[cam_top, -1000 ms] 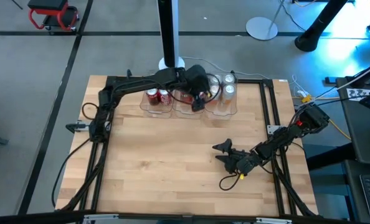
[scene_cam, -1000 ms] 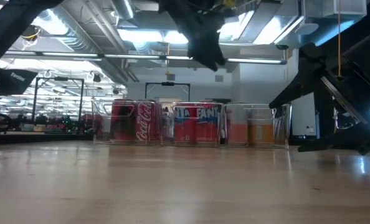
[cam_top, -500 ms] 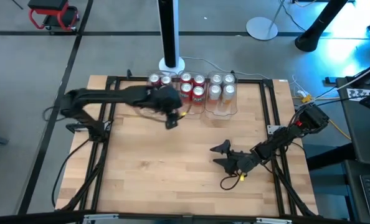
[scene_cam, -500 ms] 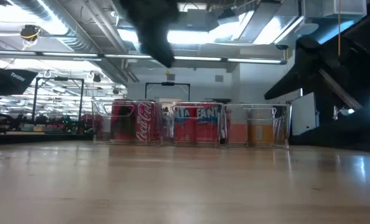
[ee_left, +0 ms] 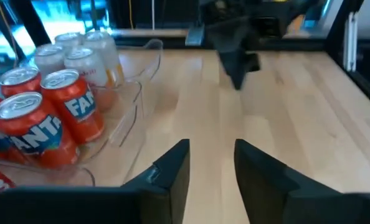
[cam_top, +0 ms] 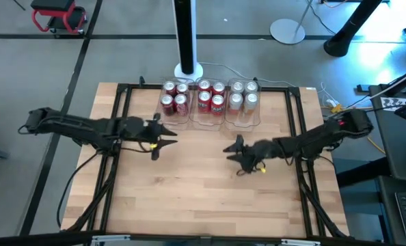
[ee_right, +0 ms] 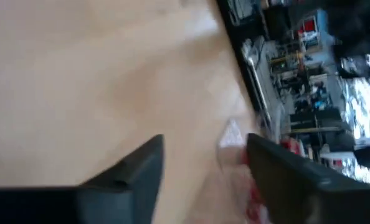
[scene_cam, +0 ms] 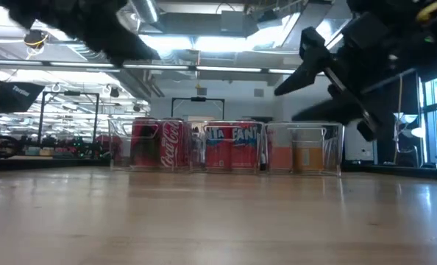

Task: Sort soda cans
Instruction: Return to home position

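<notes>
The soda cans stand upright in three clear bins at the table's far edge. Red cola cans (cam_top: 171,97) fill the left bin, red-orange cans (cam_top: 211,96) the middle one, and silver cans (cam_top: 242,94) the right one. The low view shows the same row of cola cans (scene_cam: 158,143), red-orange cans (scene_cam: 232,145) and pale orange ones (scene_cam: 303,151). My left gripper (cam_top: 163,139) hovers over the table nearer than the left bin, open and holding nothing (ee_left: 211,168). My right gripper (cam_top: 232,154) hovers right of the table's middle, open and holding nothing (ee_right: 203,163). The two grippers face each other.
Bare wooden tabletop (cam_top: 196,191) lies between and in front of the two grippers. A black frame rail (cam_top: 299,130) runs along the table's sides. A white stand base (cam_top: 188,70) sits just beyond the far edge, behind the bins.
My left gripper has pulled back from above the bins toward the table's left and near side, staying at about the same height. My right gripper has risen off the table and swung toward the far edge and the middle, turning as it moved. The cans have stayed in place.
</notes>
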